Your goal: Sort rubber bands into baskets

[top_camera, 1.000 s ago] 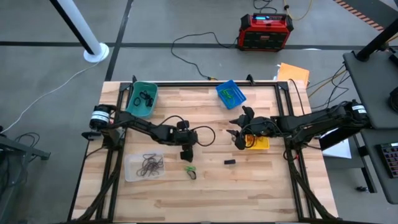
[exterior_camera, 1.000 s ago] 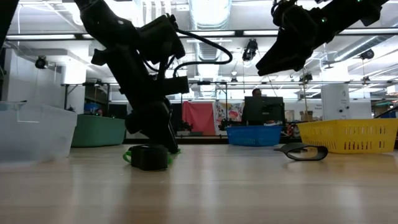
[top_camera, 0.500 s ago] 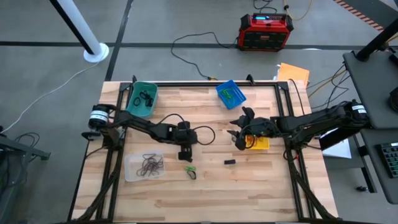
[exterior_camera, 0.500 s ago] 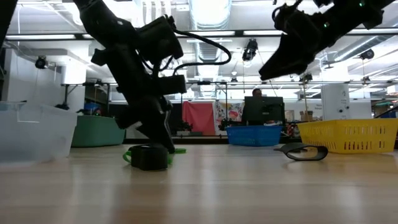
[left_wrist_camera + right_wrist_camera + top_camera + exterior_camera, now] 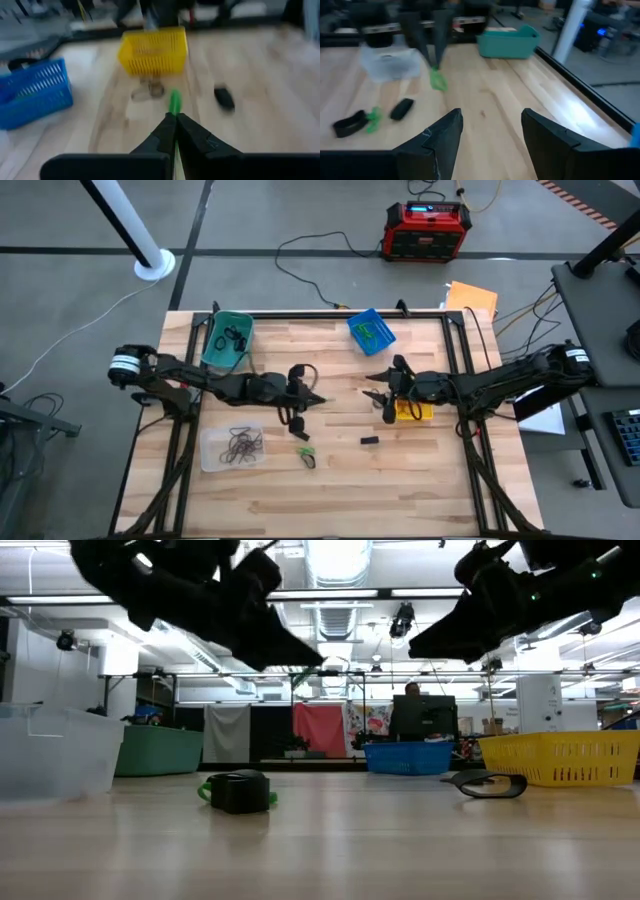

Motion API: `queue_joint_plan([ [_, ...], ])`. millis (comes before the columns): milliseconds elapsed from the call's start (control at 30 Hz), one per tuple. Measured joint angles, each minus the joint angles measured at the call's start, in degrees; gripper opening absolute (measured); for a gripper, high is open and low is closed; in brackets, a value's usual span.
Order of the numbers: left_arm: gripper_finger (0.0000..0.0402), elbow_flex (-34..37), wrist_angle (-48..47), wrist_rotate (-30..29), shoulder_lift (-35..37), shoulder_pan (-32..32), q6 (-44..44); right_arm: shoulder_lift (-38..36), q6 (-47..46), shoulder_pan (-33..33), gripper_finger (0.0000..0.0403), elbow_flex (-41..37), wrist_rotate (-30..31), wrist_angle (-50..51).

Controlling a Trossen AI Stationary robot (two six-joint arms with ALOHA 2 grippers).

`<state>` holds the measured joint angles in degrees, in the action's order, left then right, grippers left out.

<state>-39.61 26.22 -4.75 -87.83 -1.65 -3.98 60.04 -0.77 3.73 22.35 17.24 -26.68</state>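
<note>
My left gripper [image 5: 317,401] hangs above the table's middle, level, pointing toward the right edge, and is shut on a bright green rubber band [image 5: 174,101]. My right gripper [image 5: 377,397] is open and empty, facing it from beside the yellow basket [image 5: 417,409]. A black band and a green band [image 5: 305,455] lie flat on the table below. The clear basket [image 5: 231,448] holds several dark bands. The teal basket [image 5: 228,340] stands far left and the blue basket [image 5: 371,331] at the far middle. A dark band [image 5: 490,784] lies by the yellow basket. My left gripper pinches the green band between its two fingertips [image 5: 167,126], and a short end of the band [image 5: 174,98] sticks out past them. The fingers lie level, pointing toward the table's right side. The band is lifted clear of the table, as the right wrist view [image 5: 438,80] also shows.
A small black band [image 5: 370,441] lies on the table near the middle right. Black rails run along the table's edges. Bare wood lies toward the near edge.
My left gripper has risen from the table beside the black and green bands, tipped from pointing down to level, and gone toward the far right, carrying a green band clear of the table. The black band and one green band have stayed on the table.
</note>
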Motion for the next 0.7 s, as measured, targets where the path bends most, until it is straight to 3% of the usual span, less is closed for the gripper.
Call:
queue_joint_plan([
  [167, 0.0000, 3.7, 12.2, 1.3, 0.9, 0.0, 2.3, 3.8, 1.9, 0.0, 0.0199, 1.2, -2.9, -4.7],
  [700, 0.0000, 3.9, 10.6, 1.4, 0.8, 0.0, 3.5, 24.7, 13.8, 0.0, 0.0199, 17.2, -3.8, -5.4],
])
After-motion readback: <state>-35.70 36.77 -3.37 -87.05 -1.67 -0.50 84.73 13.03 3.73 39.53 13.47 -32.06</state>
